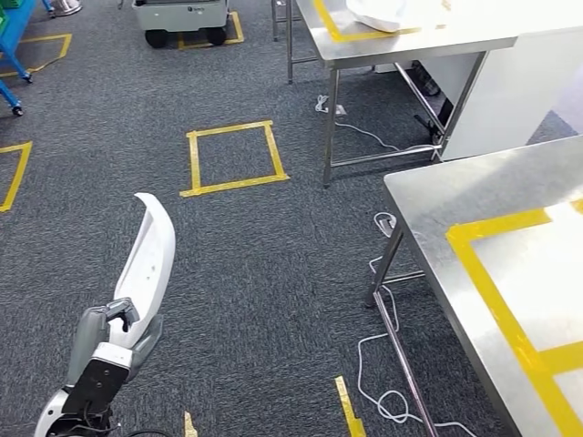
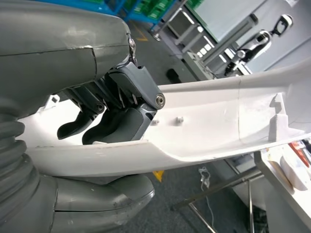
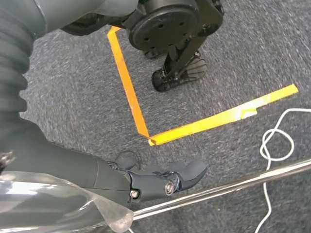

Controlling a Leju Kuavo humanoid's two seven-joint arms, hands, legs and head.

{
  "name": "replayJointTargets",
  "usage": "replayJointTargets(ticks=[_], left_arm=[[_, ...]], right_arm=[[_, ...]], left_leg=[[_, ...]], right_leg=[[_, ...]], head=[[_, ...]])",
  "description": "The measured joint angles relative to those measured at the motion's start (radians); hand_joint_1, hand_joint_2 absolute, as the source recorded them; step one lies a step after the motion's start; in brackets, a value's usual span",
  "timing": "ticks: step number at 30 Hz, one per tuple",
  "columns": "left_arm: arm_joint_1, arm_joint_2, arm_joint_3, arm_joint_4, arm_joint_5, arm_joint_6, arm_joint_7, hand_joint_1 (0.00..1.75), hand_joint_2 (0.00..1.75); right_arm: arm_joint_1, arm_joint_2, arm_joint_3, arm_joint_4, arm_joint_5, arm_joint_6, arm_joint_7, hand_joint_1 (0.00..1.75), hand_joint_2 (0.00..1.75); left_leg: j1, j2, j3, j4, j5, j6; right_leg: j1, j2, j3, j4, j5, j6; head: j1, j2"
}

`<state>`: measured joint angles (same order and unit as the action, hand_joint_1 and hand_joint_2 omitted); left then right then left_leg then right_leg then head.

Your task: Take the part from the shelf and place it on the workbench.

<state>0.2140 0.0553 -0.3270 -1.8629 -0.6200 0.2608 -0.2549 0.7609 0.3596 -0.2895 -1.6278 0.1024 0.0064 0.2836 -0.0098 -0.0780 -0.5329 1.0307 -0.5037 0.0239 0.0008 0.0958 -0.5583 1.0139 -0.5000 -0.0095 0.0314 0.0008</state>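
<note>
**One white part riding in the left hand, worktop close on the right**

Head view: the left hand is coming in low on the left and gripping the lower end of a long, curved white part, which is pointing up and away over the grey carpet. A steel worktop marked with yellow tape is standing to the right, well apart from the part. A second steel table farther back is carrying another white moulded piece. A yellow tape square is lying on the carpet between them, a white cable is trailing beneath the near worktop, and a wheeled grey cart is sitting at the far edge.

Left wrist view: here the grip is showing from close up. The dark fingers are curling inside the hollow channel of the part, with the thick grey thumb pressing against its outer face. Small moulded tabs are standing out on the inner surface. A white robot arm is standing in the background.

Right wrist view: the right hand is hanging over the carpet with its fingers lying straight and together, holding nothing. Orange floor tape is forming a corner below it, a steel rail is crossing just beside the fingertips, and a loop of white cable is lying near.
</note>
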Motion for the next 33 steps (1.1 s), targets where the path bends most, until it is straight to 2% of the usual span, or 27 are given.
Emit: replayJointTargets(ticks=[1,3,4,5,7,8,9,10,11,12,13,14,15,16,18,20,22,23,24,25,26,27,29,30,31,32,33], left_arm=[[-0.001,0.0,0.001,0.0,0.003,-0.003,-0.002,1.75,1.75],[-0.004,0.0,0.002,0.0,0.015,-0.015,-0.006,1.75,1.75],[-0.005,-0.001,0.002,0.0,0.024,-0.022,-0.008,1.75,1.75],[-0.007,-0.002,0.002,0.0,0.033,-0.028,-0.01,1.75,1.75],[-0.007,-0.003,0.003,0.0,0.048,-0.038,-0.013,1.75,1.75],[-0.007,-0.003,0.003,0.0,0.053,-0.042,-0.015,1.75,1.75],[-0.007,-0.003,0.003,0.0,0.058,-0.046,-0.015,1.75,1.75],[-0.007,-0.003,0.004,0.0,0.061,-0.048,-0.016,1.75,1.75],[-0.008,-0.003,0.004,0.0,0.063,-0.05,-0.016,1.75,1.75],[-0.008,-0.003,0.004,0.001,0.064,-0.05,-0.017,1.75,1.75],[-0.009,-0.003,0.004,0.001,0.064,-0.05,-0.017,1.75,1.75],[-0.009,-0.003,0.004,0.001,0.065,-0.05,-0.018,1.75,1.75],[-0.01,-0.003,0.004,0.001,0.065,-0.05,-0.018,1.75,1.75],[-0.011,-0.003,0.004,0.001,0.065,-0.05,-0.019,1.75,1.75],[-0.012,-0.003,0.004,0.0,0.066,-0.051,-0.02,1.75,1.75],[-0.014,-0.003,0.003,0.0,0.067,-0.053,-0.021,1.75,1.75],[-0.013,-0.003,0.004,0.0,0.07,-0.057,-0.021,1.75,1.75],[-0.013,-0.003,0.004,0.001,0.073,-0.06,-0.022,1.75,1.75],[-0.012,-0.003,0.004,0.002,0.075,-0.063,-0.022,1.75,1.75],[-0.011,-0.003,0.005,0.003,0.076,-0.068,-0.021,1.75,1.75],[-0.011,-0.004,0.007,0.004,0.077,-0.074,-0.021,1.75,1.75],[-0.011,-0.005,0.009,0.004,0.077,-0.079,-0.02,1.75,1.75],[-0.012,-0.008,0.014,0.004,0.076,-0.087,-0.02,1.75,1.75],[-0.012,-0.01,0.016,0.004,0.075,-0.089,-0.02,1.75,1.75],[-0.013,-0.012,0.018,0.004,0.075,-0.09,-0.02,1.75,1.75],[-0.013,-0.014,0.019,0.004,0.075,-0.091,-0.019,1.75,1.75],[-0.014,-0.016,0.02,0.004,0.075,-0.091,-0.019,1.75,1.75]], right_arm=[[0.0,0.0,0.0,0.0,0.001,0.001,0.0,0.0,1.75],[0.001,0.0,0.0,-0.001,0.003,0.005,-0.001,0.0,1.75],[0.002,0.0,-0.001,-0.001,0.004,0.006,-0.002,0.0,1.75],[0.002,0.0,-0.002,-0.001,0.005,0.008,-0.003,0.0,1.75],[-0.001,0.0,-0.005,-0.001,0.007,0.011,-0.005,0.0,1.75],[-0.003,0.0,-0.005,-0.001,0.007,0.014,-0.006,0.0,1.75],[-0.004,0.0,-0.006,-0.001,0.008,0.015,-0.006,0.0,1.75],[-0.004,0.0,-0.006,-0.001,0.008,0.016,-0.006,0.0,1.75],[-0.004,0.0,-0.007,-0.001,0.008,0.017,-0.006,0.0,1.75],[-0.004,0.0,-0.008,-0.001,0.008,0.017,-0.006,0.0,1.75],[-0.004,0.0,-0.008,-0.001,0.009,0.017,-0.006,0.0,1.75],[-0.005,0.0,-0.009,-0.001,0.009,0.017,-0.006,0.0,1.75],[-0.005,0.0,-0.009,-0.001,0.009,0.017,-0.006,0.0,1.75],[-0.005,0.0,-0.01,-0.002,0.009,0.017,-0.007,0.0,1.75],[-0.004,0.0,-0.012,-0.002,0.009,0.017,-0.007,0.0,1.75],[-0.003,0.0,-0.013,-0.002,0.01,0.017,-0.007,0.0,1.75],[-0.004,0.0,-0.014,-0.002,0.01,0.019,-0.007,0.0,1.75],[-0.004,0.0,-0.014,-0.002,0.011,0.019,-0.007,0.0,1.75],[-0.005,0.0,-0.014,-0.002,0.011,0.02,-0.007,0.0,1.75],[-0.005,0.0,-0.014,-0.002,0.011,0.02,-0.007,0.0,1.75],[-0.005,0.0,-0.014,-0.002,0.011,0.021,-0.007,0.0,1.75],[-0.005,0.0,-0.014,-0.002,0.011,0.022,-0.007,0.0,1.75],[-0.005,0.0,-0.014,-0.002,0.011,0.023,-0.007,0.0,1.75],[-0.005,0.0,-0.014,-0.003,0.011,0.024,-0.007,0.0,1.75],[-0.005,0.0,-0.014,-0.003,0.011,0.024,-0.007,0.0,1.75],[-0.004,0.0,-0.014,-0.003,0.011,0.025,-0.007,0.0,1.75],[-0.003,0.0,-0.014,-0.004,0.011,0.025,-0.007,0.0,1.75]], left_leg=[[-0.001,-0.011,0.005,-0.018,0.0,0.002],[0.0,0.009,0.01,-0.037,0.001,0.003],[0.002,0.021,0.013,-0.046,0.005,0.005],[0.005,0.035,0.017,-0.055,0.008,0.007],[0.006,0.063,0.02,-0.063,0.011,0.011],[0.005,0.078,0.02,-0.063,0.01,0.012],[0.005,0.093,0.02,-0.063,0.01,0.011],[0.005,0.107,0.02,-0.062,0.009,0.01],[0.006,0.12,0.021,-0.062,0.007,0.008],[0.006,0.132,0.024,-0.062,0.005,0.005],[0.006,0.142,0.027,-0.061,0.002,0.001],[0.004,0.151,0.03,-0.06,-0.002,-0.005],[0.002,0.159,0.033,-0.058,-0.004,-0.01],[0.0,0.165,0.036,-0.058,-0.006,-0.015],[0.001,0.176,0.04,-0.057,-0.009,-0.024],[0.006,0.149,0.032,-0.028,-0.037,-0.036],[0.011,0.102,-0.012,0.08,-0.102,-0.043],[0.012,0.091,-0.044,0.152,-0.135,-0.044],[0.013,0.086,-0.072,0.212,-0.154,-0.044],[0.013,0.085,-0.087,0.241,-0.154,-0.044],[0.013,0.083,-0.084,0.23,-0.132,-0.042],[0.013,0.077,-0.065,0.181,-0.094,-0.039],[0.015,0.041,-0.01,0.046,-0.02,-0.031],[0.016,0.022,0.01,-0.004,-0.004,-0.028],[0.017,0.01,0.019,-0.031,-0.001,-0.025],[0.016,0.008,0.021,-0.038,-0.005,-0.024],[0.017,0.018,0.022,-0.044,-0.005,-0.02]], right_leg=[[-0.002,0.011,-0.006,0.0,0.003,0.004],[-0.005,0.025,-0.017,0.0,0.007,0.015],[-0.004,0.011,-0.024,0.007,0.001,0.02],[-0.002,-0.013,-0.037,0.029,-0.016,0.024],[-0.002,-0.068,-0.087,0.131,-0.08,0.033],[-0.004,-0.08,-0.118,0.197,-0.112,0.039],[-0.007,-0.086,-0.142,0.248,-0.129,0.045],[-0.009,-0.089,-0.148,0.266,-0.128,0.05],[-0.011,-0.094,-0.134,0.242,-0.107,0.053],[-0.013,-0.103,-0.099,0.181,-0.074,0.055],[-0.013,-0.125,-0.057,0.104,-0.046,0.054],[-0.012,-0.142,-0.018,0.04,-0.023,0.049],[-0.011,-0.154,0.007,-0.001,-0.012,0.042],[-0.008,-0.159,0.017,-0.018,-0.01,0.035],[-0.007,-0.139,0.015,-0.018,-0.006,0.022],[-0.01,-0.122,0.016,-0.023,-0.001,0.009],[-0.012,-0.103,0.018,-0.026,0.003,0.0],[-0.011,-0.093,0.017,-0.026,0.005,-0.002],[-0.01,-0.081,0.017,-0.025,0.005,-0.002],[-0.01,-0.068,0.017,-0.025,0.005,-0.003],[-0.009,-0.055,0.018,-0.024,0.005,-0.003],[-0.009,-0.041,0.02,-0.023,0.005,-0.002],[-0.008,-0.016,0.02,-0.02,0.005,0.0],[-0.008,-0.004,0.017,-0.018,0.005,0.004],[-0.008,0.007,0.011,-0.016,0.007,0.009],[-0.009,0.017,0.005,-0.016,0.01,0.016],[-0.01,0.027,-0.002,-0.017,0.014,0.023]], head=[[0.0,0.0],[-0.002,0.0],[-0.002,0.0],[0.0,0.0],[0.002,0.0],[0.003,0.0],[0.003,0.0],[0.003,0.0],[0.003,0.0],[0.003,0.0],[0.003,0.0],[0.003,0.0],[0.001,0.0],[0.001,0.0],[0.0,0.0],[-0.003,0.0],[-0.008,0.0],[-0.008,0.0],[-0.008,0.0],[-0.008,0.0],[-0.008,0.0],[-0.008,0.0],[-0.008,0.0],[-0.008,0.0],[-0.008,0.0],[-0.007,0.0],[-0.007,0.0]])
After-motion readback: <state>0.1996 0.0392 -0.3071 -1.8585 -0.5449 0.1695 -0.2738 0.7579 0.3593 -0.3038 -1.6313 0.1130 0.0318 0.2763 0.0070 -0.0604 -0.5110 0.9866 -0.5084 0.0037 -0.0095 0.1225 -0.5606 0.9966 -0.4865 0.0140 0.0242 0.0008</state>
